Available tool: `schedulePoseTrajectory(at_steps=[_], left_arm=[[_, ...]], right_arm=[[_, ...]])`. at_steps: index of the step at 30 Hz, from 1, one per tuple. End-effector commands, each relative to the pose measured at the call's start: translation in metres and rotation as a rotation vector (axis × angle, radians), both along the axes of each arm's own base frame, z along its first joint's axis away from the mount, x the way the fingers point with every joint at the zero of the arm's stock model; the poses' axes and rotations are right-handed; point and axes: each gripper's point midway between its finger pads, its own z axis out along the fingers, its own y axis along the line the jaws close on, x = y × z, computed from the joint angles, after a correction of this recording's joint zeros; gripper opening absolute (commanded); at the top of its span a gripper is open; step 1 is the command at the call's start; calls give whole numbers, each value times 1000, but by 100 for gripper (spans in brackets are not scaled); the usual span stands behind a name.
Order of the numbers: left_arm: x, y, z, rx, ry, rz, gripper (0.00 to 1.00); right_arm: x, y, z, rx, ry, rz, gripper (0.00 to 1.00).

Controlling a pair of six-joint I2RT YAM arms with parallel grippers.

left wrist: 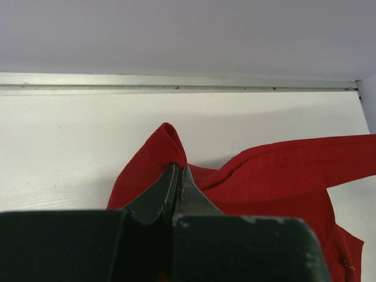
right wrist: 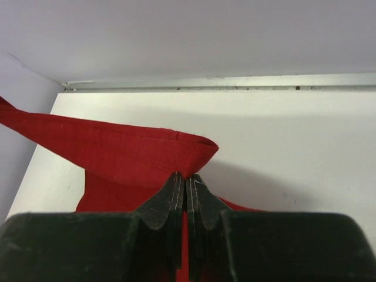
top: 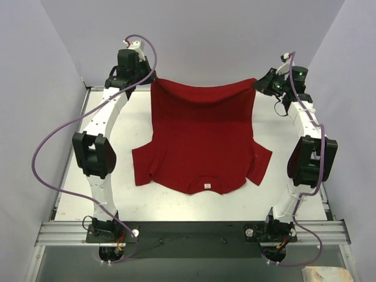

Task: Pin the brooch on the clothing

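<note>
Your left hand (left wrist: 178, 169) is clamped tight on one far corner of the red T-shirt (top: 202, 138), and your right hand (right wrist: 187, 177) pinches the other far corner. Between them that edge is stretched and raised off the table (top: 126, 123). The collar end, with its white label (top: 207, 186), lies flat nearer the arm bases.

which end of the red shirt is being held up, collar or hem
The hem end, far side: the left end effector and right end effector each pinch a corner. The collar end, with its white label, lies flat.
</note>
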Motion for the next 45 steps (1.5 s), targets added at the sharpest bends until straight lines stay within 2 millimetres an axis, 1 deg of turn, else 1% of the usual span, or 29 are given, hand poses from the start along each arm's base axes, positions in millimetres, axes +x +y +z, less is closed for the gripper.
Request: schedulePoseTrajectory(at_steps=[1, 2, 4, 7, 14, 15, 20, 21, 23, 24, 25, 26, 28, 29, 30, 31, 32, 34, 35, 36, 37, 38, 39, 40, 41, 42, 43, 44, 45], left_arm=[[29, 8, 26, 12, -126, 13, 0], [32, 8, 20, 23, -117, 15, 0], [41, 11, 12, 25, -109, 26, 0], [51, 13, -4, 21, -93, 37, 0], [74, 18, -26, -8, -108, 83, 0], [78, 19, -34, -7, -102, 94, 0], [98, 28, -44, -58, -125, 146, 0], [101, 29, -51, -64, -122, 157, 0], [110, 34, -55, -91, -143, 190, 0], [114, 36, -62, -100, -149, 208, 0], [121, 37, -53, -141, -196, 226, 0], [126, 36, -62, -149, -200, 235, 2], [134, 34, -63, -187, -205, 244, 13], [139, 32, -47, -207, -234, 241, 39], [143, 30, -70, -206, -189, 250, 51], [143, 30, -75, -209, -164, 253, 70], [145, 29, -75, -212, -165, 253, 77], [143, 31, -73, -207, -162, 257, 94], [138, 32, -68, -199, -162, 254, 96], [135, 33, -64, -181, -169, 248, 97], [131, 34, -58, -174, -175, 243, 97], [123, 35, -35, -173, -205, 233, 97], [115, 35, -40, -143, -183, 220, 97], [109, 35, -36, -129, -179, 209, 97], [99, 36, -12, -123, -201, 195, 97], [88, 37, -21, -85, -153, 183, 97], [81, 37, -18, -73, -139, 169, 97], [69, 38, -2, -63, -143, 156, 97], [55, 40, -22, -28, -67, 146, 97]], right_arm=[[22, 2, 33, 41, -109, 35, 0], [28, 2, 18, 62, -72, 32, 0], [37, 3, 15, 75, -66, 27, 0], [54, 4, -9, 93, -24, 24, 0], [86, 8, -32, 112, -2, 8, 0], [90, 11, -43, 114, 14, 5, 0], [120, 1, -48, 111, -16, -112, 4], [126, 0, -60, 120, 3, -130, 8], [138, 5, -53, 107, -32, -144, 12], [143, 5, -62, 91, -34, -155, 20], [148, 8, -65, 80, -48, -172, 25], [153, 3, -74, 67, -51, -224, 40], [163, 0, -80, 79, -96, -272, 59], [167, 3, -82, 79, -105, -286, 80], [171, 0, -92, 64, -95, -320, 87], [172, 4, -94, 41, -95, -318, 91], [174, 4, -90, 27, -96, -322, 95], [172, 2, -83, -5, -104, -317, 98], [164, 1, -74, -17, -107, -320, 99], [159, 15, -66, -28, -114, -306, 99], [152, 13, -62, -52, -119, -306, 100], [142, 15, -32, -53, -154, -309, 100], [131, 12, -44, -70, -113, -319, 100], [122, 13, -38, -74, -106, -315, 100], [107, 12, -10, -82, -127, -316, 100], [92, 11, -26, -96, -74, -321, 100], [82, 7, -21, -106, -67, -338, 100], [65, 5, -3, -108, -66, -348, 100], [49, 2, -20, -119, -8, -363, 100]])
